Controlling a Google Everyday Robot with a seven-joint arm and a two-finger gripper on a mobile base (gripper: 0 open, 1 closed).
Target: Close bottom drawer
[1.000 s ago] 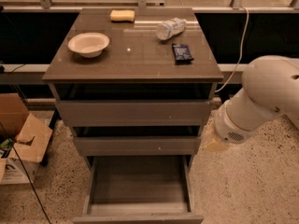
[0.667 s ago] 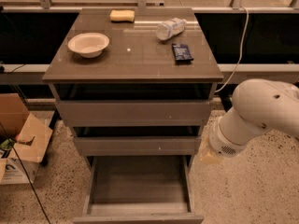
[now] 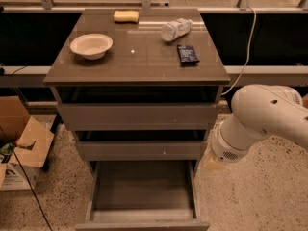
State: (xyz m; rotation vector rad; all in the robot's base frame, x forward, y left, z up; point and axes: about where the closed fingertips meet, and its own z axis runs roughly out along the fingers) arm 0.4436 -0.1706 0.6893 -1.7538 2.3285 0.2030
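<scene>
The bottom drawer point(image 3: 143, 191) of the grey-brown cabinet stands pulled far out toward me. Its shallow box is empty, and its flat front panel point(image 3: 142, 224) lies at the lower edge of the view. The middle drawer front point(image 3: 139, 149) and the top drawer front point(image 3: 138, 115) above it sit nearly flush. My white arm point(image 3: 262, 117) reaches in from the right. The gripper point(image 3: 212, 161) shows only as a beige end beside the cabinet's right side, level with the gap above the open drawer. It holds nothing that I can see.
On the cabinet top point(image 3: 139, 61) lie a white bowl point(image 3: 91, 45), a yellow sponge point(image 3: 126, 16), a tipped plastic bottle point(image 3: 175, 29) and a dark snack packet point(image 3: 187, 54). A cardboard box point(image 3: 21, 141) stands on the speckled floor at left. A cable point(image 3: 248, 47) hangs at right.
My arm has moved left and slightly down, bringing the gripper end closer to the cabinet's right side. The drawer has not moved.
</scene>
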